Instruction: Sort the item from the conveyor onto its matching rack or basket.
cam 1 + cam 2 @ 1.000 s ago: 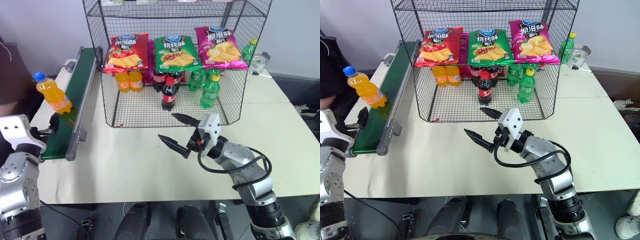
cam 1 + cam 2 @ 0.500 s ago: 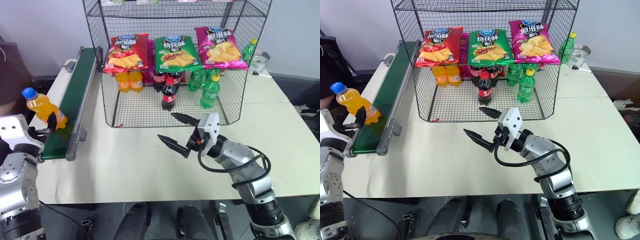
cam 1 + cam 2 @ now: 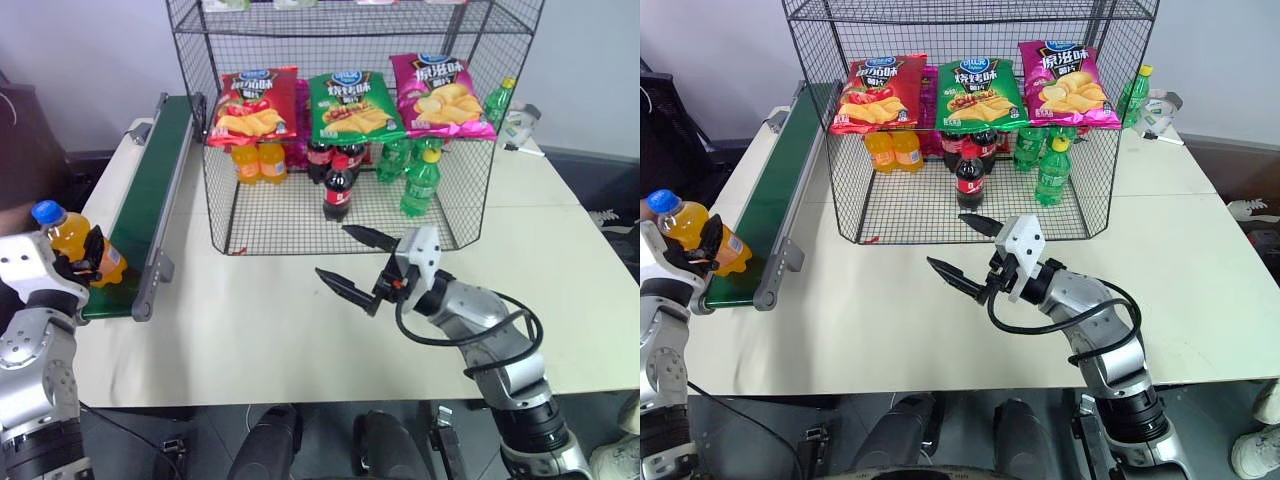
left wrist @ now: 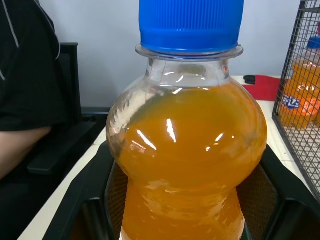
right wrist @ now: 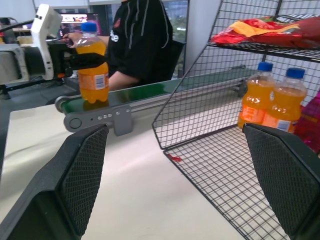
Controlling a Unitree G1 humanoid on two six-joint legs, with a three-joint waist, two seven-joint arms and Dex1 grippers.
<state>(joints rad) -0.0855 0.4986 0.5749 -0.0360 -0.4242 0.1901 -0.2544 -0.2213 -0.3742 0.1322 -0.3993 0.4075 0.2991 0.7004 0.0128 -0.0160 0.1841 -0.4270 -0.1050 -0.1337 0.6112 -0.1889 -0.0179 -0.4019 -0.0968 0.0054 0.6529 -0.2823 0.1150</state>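
Left wrist view shows the left gripper [image 3: 88, 258] clamped on the orange soda bottle [image 3: 78, 245], its two black fingers [image 4: 85, 200] hugging the narrow waist below the bulging shoulder and blue cap. From the head camera, the bottle stands upright at the near end of the green conveyor [image 3: 145, 195]. The right gripper [image 3: 352, 262] hangs over the bare white table [image 3: 300, 330] in front of the wire rack [image 3: 345, 110], its fingers spread wide and holding nothing.

The main risk, as I judge it, is the grip itself: a smooth, rounded plastic bottle could pivot between the fingers or slide down once it is lifted off the belt. The rack's front mesh is another hazard. Two orange bottles [image 3: 258, 160] already stand on the lower tier on the left, under the red chip bag [image 3: 250, 105], so a careless approach could knock them over or catch the wire edge. The free right arm also sits near the rack's front, where the left arm's path might cross it. A person sits just beyond the conveyor.
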